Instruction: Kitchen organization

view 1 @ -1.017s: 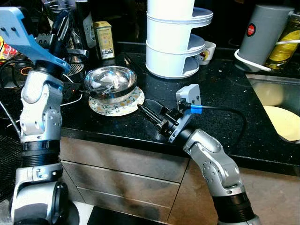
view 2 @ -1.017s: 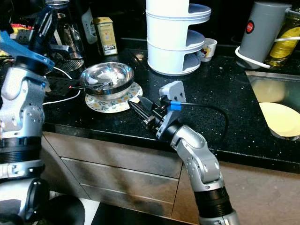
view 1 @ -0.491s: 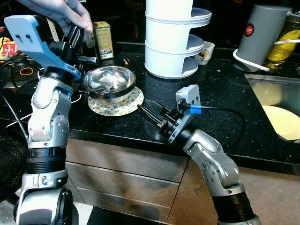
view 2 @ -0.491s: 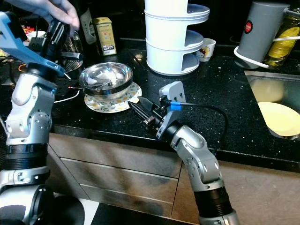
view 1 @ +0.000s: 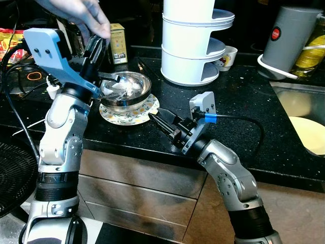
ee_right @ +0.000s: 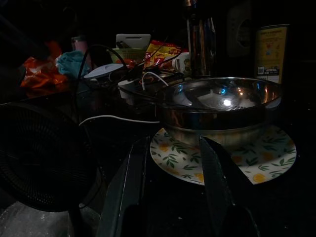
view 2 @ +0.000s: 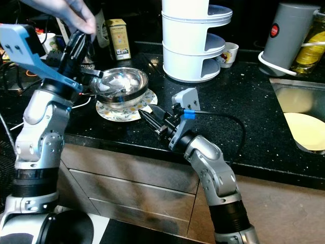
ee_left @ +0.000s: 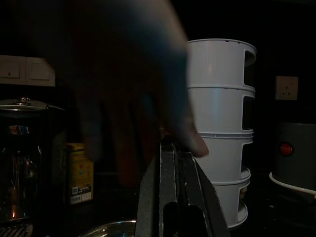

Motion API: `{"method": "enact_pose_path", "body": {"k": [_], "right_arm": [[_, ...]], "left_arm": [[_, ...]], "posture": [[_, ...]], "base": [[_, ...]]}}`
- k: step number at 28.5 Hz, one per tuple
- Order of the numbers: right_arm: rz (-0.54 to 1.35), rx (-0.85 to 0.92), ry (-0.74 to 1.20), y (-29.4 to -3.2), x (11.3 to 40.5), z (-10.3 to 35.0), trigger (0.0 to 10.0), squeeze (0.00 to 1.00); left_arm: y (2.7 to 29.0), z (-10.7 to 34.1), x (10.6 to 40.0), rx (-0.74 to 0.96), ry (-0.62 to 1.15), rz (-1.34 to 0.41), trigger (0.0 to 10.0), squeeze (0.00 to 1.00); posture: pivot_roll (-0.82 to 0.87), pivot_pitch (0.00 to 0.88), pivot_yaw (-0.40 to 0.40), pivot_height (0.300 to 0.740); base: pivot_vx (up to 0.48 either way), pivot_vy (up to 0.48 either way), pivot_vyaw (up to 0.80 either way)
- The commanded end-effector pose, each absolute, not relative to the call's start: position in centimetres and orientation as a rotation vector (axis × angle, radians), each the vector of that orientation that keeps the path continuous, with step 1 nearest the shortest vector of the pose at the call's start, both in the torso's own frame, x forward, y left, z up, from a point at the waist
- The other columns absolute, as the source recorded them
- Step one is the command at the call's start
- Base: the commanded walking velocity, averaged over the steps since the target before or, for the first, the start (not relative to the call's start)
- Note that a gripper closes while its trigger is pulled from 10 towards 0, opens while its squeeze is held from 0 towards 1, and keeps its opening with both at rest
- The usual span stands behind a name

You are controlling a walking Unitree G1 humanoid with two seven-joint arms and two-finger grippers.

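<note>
A steel bowl (view 1: 125,86) sits on a floral plate (view 1: 138,110) near the front of the black counter (view 1: 238,101), with some metal piece lying inside it. My right gripper (view 1: 156,116) hovers low over the counter just right of the plate, open and holding nothing. In the right wrist view the bowl (ee_right: 219,101) and plate (ee_right: 180,158) lie straight beyond its fingers (ee_right: 132,168). My left gripper (view 1: 96,48) is raised above the bowl's left rim, fingers shut, and a person's hand (view 1: 81,12) holds its tips. That hand (ee_left: 123,98) looms dark in the left wrist view.
A white tiered stand (view 1: 195,40) and a small cup (view 1: 229,56) stand behind the bowl, a yellow tin (view 1: 119,43) to their left. A grey jug (view 1: 292,40) and a sink (view 1: 284,99) holding a yellow plate (view 1: 312,134) are at the right. Cables clutter the far left.
My left arm has swung right, towards the bowl, and a person's hand has come onto its fingertips. The right arm has stayed where it was. The camera shifted slightly.
</note>
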State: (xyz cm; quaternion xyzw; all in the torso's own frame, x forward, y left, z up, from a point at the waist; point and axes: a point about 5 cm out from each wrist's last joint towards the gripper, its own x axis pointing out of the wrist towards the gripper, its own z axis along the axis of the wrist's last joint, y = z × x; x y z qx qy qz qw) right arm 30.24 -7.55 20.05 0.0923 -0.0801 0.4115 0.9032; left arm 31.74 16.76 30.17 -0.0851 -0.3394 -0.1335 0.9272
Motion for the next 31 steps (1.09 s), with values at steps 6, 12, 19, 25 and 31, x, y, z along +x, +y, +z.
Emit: {"method": "enact_pose_path", "body": {"k": [6,12,19,25,31], "right_arm": [[0.854,0.205,-0.179,-7.4,30.6,20.3,10.0,0.00],[0.856,0.208,-0.178,-7.4,30.7,20.3,10.0,0.00],[0.856,0.213,-0.177,-7.4,30.8,20.3,10.0,0.00],[0.859,0.216,-0.177,-7.3,30.8,20.2,10.0,0.00],[0.860,0.215,-0.177,-7.3,30.8,20.2,10.0,0.00]], "left_arm": [[16.0,30.2,31.4,-0.167,-0.686,-0.280,10.0,0.00],[15.3,30.0,31.1,-0.183,-0.681,-0.300,10.0,1.00],[15.2,30.2,31.0,-0.180,-0.684,-0.293,10.0,1.00],[15.0,30.5,30.9,-0.167,-0.682,-0.305,10.0,0.00],[15.0,30.4,30.9,-0.169,-0.680,-0.306,10.0,0.00]], "posture": [[0.04,0.000,-0.026,0.740],[0.04,0.000,-0.028,0.740],[0.04,0.000,-0.028,0.740],[0.04,0.000,-0.027,0.740],[0.04,0.000,-0.023,0.740]], "base": [[0.000,0.000,0.00],[0.000,0.000,0.00],[0.000,0.000,0.00],[0.000,0.000,0.00],[0.000,0.000,0.00]]}}
